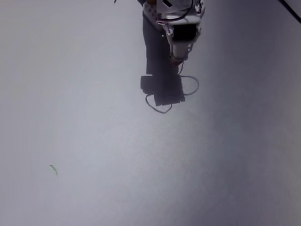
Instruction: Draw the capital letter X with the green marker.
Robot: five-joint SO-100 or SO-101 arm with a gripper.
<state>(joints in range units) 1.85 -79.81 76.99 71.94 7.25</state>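
The green marker is out of view. The only trace of the capital letter X is a tiny thin green ink dash (53, 169) on the white surface at the lower left of the fixed view. My gripper (176, 59) is folded back at the top centre, far from the dash. It points down, and its band-wrapped fingertips (176, 57) look pressed together with nothing between them. The arm's body (174, 12) runs off the top edge.
The arm's dark shadow (162, 87) and the shadow of a cable loop (190, 87) fall just below the gripper. A thin dark line (290, 10) crosses the top right corner. Everything else is plain white drawing surface (141, 179).
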